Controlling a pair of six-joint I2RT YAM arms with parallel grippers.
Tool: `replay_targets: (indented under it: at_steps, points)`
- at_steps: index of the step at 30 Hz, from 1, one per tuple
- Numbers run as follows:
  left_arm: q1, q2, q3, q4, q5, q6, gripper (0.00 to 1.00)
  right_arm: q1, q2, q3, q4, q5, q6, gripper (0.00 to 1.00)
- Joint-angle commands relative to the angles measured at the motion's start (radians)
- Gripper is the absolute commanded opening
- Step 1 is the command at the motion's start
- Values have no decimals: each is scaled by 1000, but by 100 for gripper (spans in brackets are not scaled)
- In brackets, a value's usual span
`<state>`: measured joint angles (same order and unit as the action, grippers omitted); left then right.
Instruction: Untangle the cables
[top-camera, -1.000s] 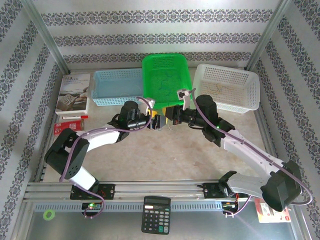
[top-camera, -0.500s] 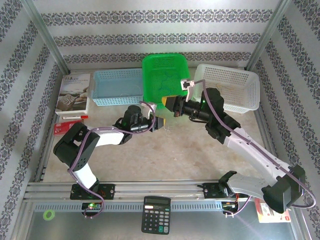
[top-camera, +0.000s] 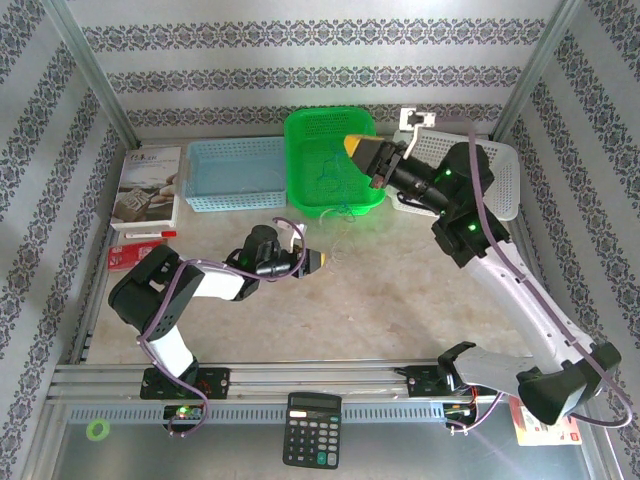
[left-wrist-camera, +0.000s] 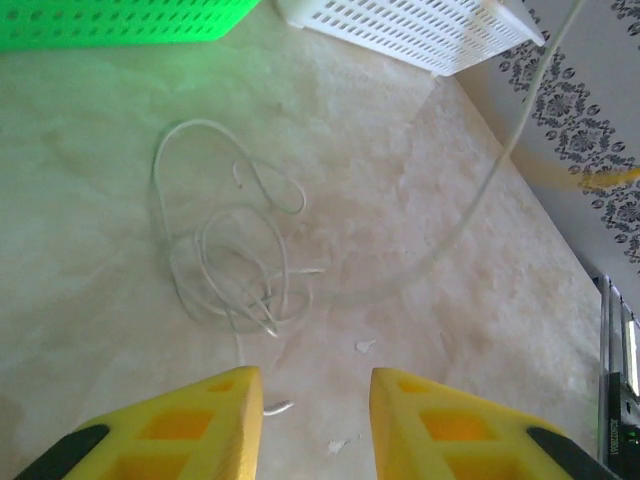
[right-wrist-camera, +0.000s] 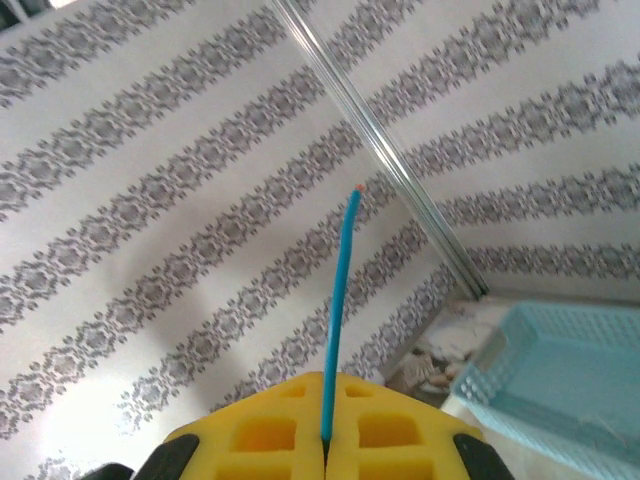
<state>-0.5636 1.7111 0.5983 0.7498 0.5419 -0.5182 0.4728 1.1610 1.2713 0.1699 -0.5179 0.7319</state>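
A pale white cable lies in a loose tangle on the beige table, just ahead of my left gripper. That gripper is open and low over the table, with nothing between its yellow fingers. From above, the left gripper sits mid-table, with the white cable faint to its right. My right gripper is raised above the green basket. In the right wrist view this gripper is shut on a thin blue cable, whose free end sticks straight out. A blurred thin strand arcs across the left wrist view.
A light blue basket stands left of the green one and a white basket right of it, all along the back. A book and a red item lie at left. A calculator rests on the front rail.
My right gripper has lifted away from the left gripper, up and back to above the green basket, with the blue cable. The left gripper has drawn slightly toward the front.
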Motion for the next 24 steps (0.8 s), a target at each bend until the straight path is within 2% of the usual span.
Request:
replay_targets:
  at_steps: [1,5,11,16,24]
  points:
    - [-13,24,-20,75,9,-24,33,-14,16,64,47,-10,20,0]
    - [-13,20,-29,86,8,-32,33,-20,37,103,50,-23,24,0]
    - [-13,-66,-33,36,3,-15,48,-23,40,84,46,-24,20,0]
    - [-12,-213,-42,-110,-18,58,62,-23,30,26,51,-19,20,0]
    - [-12,-408,-14,-334,-35,165,73,-25,23,-24,47,-26,13,0]
